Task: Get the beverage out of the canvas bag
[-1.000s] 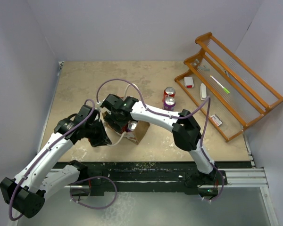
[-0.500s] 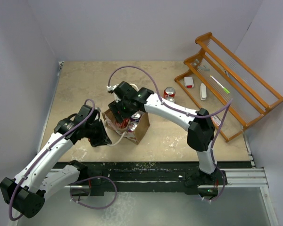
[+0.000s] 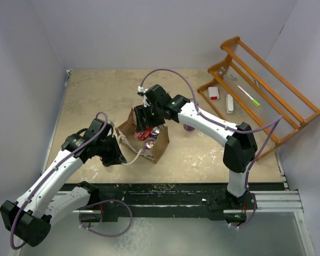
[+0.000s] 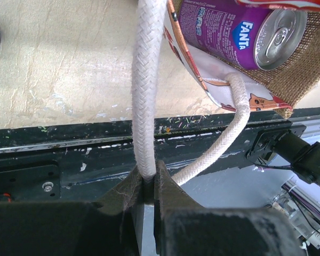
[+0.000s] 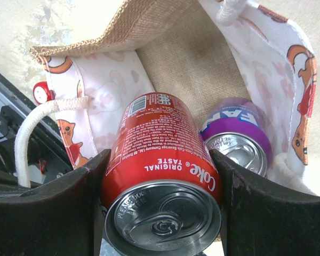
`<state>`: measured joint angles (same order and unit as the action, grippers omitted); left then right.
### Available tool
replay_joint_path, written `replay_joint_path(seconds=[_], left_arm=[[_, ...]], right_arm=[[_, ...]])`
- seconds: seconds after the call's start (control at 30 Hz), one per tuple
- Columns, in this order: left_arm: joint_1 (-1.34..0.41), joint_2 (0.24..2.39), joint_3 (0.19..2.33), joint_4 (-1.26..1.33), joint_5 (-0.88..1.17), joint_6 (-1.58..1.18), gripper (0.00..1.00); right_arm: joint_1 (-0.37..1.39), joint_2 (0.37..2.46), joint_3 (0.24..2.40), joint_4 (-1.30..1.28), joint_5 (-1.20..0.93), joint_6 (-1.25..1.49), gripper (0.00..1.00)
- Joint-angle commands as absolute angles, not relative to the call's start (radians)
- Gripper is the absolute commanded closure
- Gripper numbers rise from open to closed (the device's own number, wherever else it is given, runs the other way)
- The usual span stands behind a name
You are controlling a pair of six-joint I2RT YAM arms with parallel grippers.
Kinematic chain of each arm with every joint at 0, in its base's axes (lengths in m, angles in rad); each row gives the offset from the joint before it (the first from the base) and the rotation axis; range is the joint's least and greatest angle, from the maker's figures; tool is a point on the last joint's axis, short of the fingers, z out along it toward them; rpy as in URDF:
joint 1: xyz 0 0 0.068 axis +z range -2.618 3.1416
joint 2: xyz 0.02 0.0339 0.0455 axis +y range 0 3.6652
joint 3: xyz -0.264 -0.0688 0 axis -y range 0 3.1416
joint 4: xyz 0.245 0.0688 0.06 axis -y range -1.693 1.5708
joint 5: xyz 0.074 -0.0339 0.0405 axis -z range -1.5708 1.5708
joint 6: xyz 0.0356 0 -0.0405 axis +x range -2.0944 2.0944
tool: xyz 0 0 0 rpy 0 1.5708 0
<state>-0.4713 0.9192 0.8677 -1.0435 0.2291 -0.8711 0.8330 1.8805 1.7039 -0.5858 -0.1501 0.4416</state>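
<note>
Now: canvas bag (image 3: 161,149) sits on the surface (image 3: 96,96) close to the arm bases, mouth open. Red Coke can (image 5: 160,160) is clamped between the fingers of the right gripper (image 5: 162,213), lid toward the wrist camera and far end toward the bag; cannot tell whether it is clear of the rim. Purple Fanta can (image 5: 237,138) sits deeper inside, just beside it. Left gripper (image 4: 148,184) is pinched tight on a white loop handle (image 4: 145,96), bracing the bag.

Progress, as judged: grasp made; the Coke can is yet to be set down outside. Fanta can not yet out.

Views:
- Right wrist alone shows the grip on the can.
- Left wrist and top view show the handle pinch.
- Top view alone shows the wooden rack (image 3: 266,101) and a further purple can (image 3: 188,127), half hidden behind the right arm
</note>
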Motion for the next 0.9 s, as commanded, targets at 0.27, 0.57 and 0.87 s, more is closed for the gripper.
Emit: replay_joint_path(seconds=[0.27,0.57,0.87], left_arm=[[-0.468,0.915,0.866,-1.03,0.237,-0.86,1.0],[-0.468,0.91,0.855,-1.021,0.244,-0.873,1.0],[-0.468,0.916,0.845,-1.002,0.253,-0.878,1.0]], right_arm=[[0.787,1.678,1.568,-0.432,-0.242,0.554,0.95],[0.654,1.521,1.44,-0.269,-0.424,0.699,0.96],[0.553,1.325,1.269,-0.408,-0.28,0.615,0.97]])
